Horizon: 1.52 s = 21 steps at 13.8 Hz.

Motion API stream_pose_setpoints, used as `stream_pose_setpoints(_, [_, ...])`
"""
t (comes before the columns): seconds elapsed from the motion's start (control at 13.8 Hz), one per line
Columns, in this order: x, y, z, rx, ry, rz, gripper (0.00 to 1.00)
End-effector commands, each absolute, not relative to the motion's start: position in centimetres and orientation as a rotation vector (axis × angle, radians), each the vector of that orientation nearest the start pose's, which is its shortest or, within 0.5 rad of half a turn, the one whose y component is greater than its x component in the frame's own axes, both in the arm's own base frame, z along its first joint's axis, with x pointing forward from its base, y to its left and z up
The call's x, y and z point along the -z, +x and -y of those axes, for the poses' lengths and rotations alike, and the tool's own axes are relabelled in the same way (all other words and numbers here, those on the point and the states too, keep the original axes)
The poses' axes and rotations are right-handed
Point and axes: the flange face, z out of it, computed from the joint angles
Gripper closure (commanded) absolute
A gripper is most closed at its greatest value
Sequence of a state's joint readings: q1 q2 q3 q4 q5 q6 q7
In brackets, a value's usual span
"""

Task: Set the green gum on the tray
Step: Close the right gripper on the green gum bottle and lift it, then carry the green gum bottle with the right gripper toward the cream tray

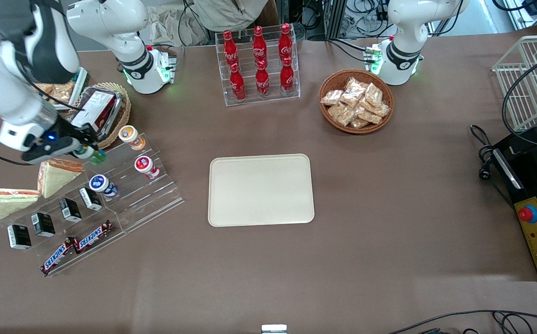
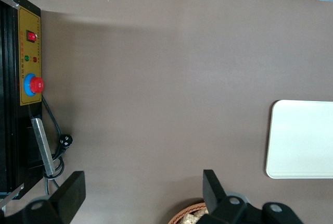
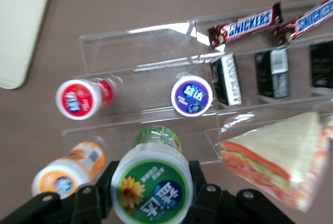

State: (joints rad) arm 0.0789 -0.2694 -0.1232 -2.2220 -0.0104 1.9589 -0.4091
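The gripper (image 1: 91,153) is closed on the green gum (image 1: 96,157) and holds it just above the clear stepped rack (image 1: 124,199), near the desk edge at the working arm's end. In the wrist view the two fingers (image 3: 99,198) press the bottle on both sides, just under the white lid.

The tray (image 1: 261,190) lies in the middle of the desk, well apart from the gum, and nothing is on it.

Possible trouble, as I judge: the grip is high on the bottle, near the lid, so it can slip or tilt on the way. Also the orange-lidded bottle (image 3: 65,174) is very close, so a low move can knock it, or the red-lidded bottle (image 3: 80,98).

Front view shows the whole way to the tray; wrist view shows only a tray corner, but the grip and neighbours, incl. blue-lidded bottle (image 3: 191,95), much closer
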Motion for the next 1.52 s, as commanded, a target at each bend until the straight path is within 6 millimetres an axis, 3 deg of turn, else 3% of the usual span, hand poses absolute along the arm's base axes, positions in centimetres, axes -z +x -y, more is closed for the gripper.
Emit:
stream_pose_setpoints(0.0, [-56.4,48.6,0.7,0.003,-3.063,0.610,1.00])
stream_pose_setpoints(0.07, [-58.5,48.7,-0.6,0.005,-3.069,0.568,1.00])
stream_pose_setpoints(0.29, [-62.8,48.6,-10.0,-0.011,-3.113,0.376,1.00])
stream_pose_setpoints(0.43, [-63.4,48.3,-16.7,0.003,-3.136,0.222,1.00])
stream_pose_setpoints(0.58, [-62.5,47.9,-22.7,-0.018,-3.130,0.070,1.00])
stream_pose_setpoints(0.8, [-57.3,48.1,-29.1,-0.046,-3.131,-0.045,1.00])
stream_pose_setpoints(1.01, [-48.5,46.8,-34.8,-0.023,-3.127,-0.132,1.00])
stream_pose_setpoints(1.08, [-45.3,46.2,-35.6,-0.028,-3.129,-0.162,1.00])
stream_pose_setpoints(1.23, [-39.8,45.4,-35.3,-0.001,-3.108,-0.183,1.00])
stream_pose_setpoints(1.45, [-32.7,45.2,-35.1,-0.004,-3.090,-0.237,1.00])
